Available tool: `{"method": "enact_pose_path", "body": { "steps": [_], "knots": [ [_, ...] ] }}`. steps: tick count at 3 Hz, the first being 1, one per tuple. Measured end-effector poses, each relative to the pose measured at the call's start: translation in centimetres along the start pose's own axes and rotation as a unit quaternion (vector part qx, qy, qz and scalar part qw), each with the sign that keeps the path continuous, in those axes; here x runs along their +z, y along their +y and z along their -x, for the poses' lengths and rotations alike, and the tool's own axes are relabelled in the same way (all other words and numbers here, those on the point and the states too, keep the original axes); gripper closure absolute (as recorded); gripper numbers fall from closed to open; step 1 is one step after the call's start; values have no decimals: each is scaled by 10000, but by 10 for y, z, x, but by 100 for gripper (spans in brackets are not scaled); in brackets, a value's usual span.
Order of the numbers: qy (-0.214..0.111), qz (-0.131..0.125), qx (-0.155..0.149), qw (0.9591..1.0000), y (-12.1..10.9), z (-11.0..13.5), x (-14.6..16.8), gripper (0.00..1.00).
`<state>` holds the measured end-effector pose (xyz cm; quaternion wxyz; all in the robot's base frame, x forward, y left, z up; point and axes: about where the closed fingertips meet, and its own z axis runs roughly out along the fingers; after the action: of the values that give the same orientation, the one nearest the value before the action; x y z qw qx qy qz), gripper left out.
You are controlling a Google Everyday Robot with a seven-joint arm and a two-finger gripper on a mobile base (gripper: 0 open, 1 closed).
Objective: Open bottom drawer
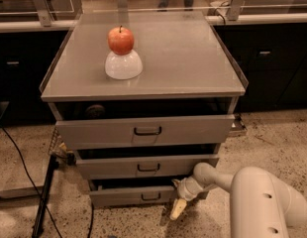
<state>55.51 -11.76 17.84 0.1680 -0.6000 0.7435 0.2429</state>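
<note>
The bottom drawer (119,197) is the lowest, narrowest grey front of the three, with a small dark loop handle (150,197) at its centre. It stands pulled out a little, with a dark gap above it. My gripper (178,208) is low at the drawer's right end, to the right of the handle, with a cream fingertip (177,209) pointing down toward the floor. My white arm (262,200) reaches in from the lower right.
The middle drawer (143,166) and the top drawer (143,131) are both pulled out slightly. A red apple (121,39) sits on an upturned white bowl (123,65) on the cabinet top (193,58). Black cables and a stand leg (44,192) lie on the speckled floor at left.
</note>
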Motion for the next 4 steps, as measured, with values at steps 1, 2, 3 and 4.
{"method": "enact_pose_path", "body": {
  "steps": [1, 2, 3, 4],
  "knots": [
    [13, 62, 86, 9999, 8, -3, -5, 0],
    [13, 64, 89, 9999, 8, -4, -5, 0],
    [204, 463, 515, 9974, 53, -32, -19, 0],
    [247, 542, 578, 9966, 62, -34, -23, 0]
  ]
}}
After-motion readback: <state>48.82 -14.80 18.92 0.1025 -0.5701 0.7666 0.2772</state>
